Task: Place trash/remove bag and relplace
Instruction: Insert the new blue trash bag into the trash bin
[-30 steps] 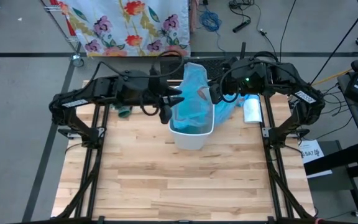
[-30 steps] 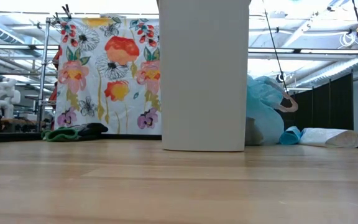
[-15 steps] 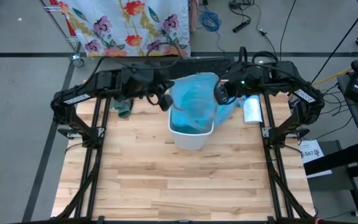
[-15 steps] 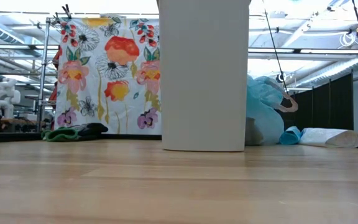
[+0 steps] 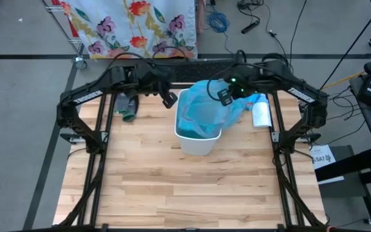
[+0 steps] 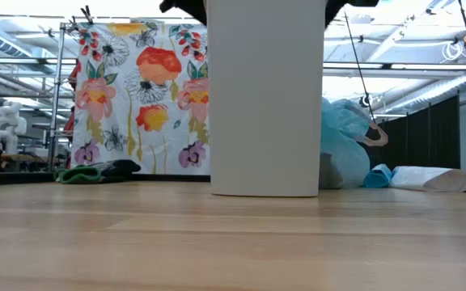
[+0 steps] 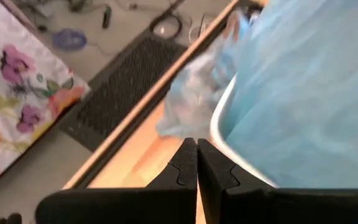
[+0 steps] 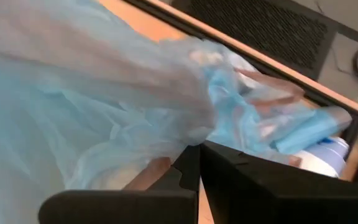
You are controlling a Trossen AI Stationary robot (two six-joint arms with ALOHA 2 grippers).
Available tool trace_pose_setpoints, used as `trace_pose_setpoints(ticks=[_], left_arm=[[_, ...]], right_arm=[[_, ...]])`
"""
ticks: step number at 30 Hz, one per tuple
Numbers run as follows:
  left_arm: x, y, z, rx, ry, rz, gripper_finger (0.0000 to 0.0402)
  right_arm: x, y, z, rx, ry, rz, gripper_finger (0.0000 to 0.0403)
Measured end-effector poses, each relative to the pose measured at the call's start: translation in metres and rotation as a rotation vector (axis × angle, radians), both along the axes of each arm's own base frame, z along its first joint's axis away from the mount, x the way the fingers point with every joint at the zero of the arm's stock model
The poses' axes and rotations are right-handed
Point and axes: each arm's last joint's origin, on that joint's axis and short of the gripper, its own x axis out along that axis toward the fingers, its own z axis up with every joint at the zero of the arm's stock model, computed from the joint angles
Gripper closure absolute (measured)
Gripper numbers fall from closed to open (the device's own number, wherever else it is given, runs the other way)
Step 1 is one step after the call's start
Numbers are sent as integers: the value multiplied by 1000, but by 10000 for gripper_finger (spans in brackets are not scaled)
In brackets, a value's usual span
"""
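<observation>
I have both arms at the far side of the bench (image 5: pixel 172 187), working a fresh blue liner (image 5: pixel 201 111) over the white bin (image 5: pixel 198 140), which stands mid-bench towards the far edge. My right tool (image 5: pixel 226 96) has its fingers pinched on the liner's film at the bin's far-right rim, keeping that side spread. My left tool (image 5: pixel 169 98) sits just off the far-left rim, fingers pressed together with nothing between them; I judge it has no hold. The trash is out of sight; a filled blue bag (image 6: pixel 342 141) lies right of the bin. The near bench offers open room; the far edge is crowded.
</observation>
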Motion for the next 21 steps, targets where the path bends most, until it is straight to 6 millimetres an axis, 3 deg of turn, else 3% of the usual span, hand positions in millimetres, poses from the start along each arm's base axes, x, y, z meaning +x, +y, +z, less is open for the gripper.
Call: trace_pose_setpoints(ticks=[5,14,21], left_arm=[[1,6,-9,-52,5,-19,401],[-27,-16,46,-11,-372,-183,386],[-25,-33,54,-30,-435,-324,365]], right_arm=[[6,-5,-14,31,28,-1,403],[17,8,-1,-13,-156,90,403],[30,18,8,-65,-273,202,403]])
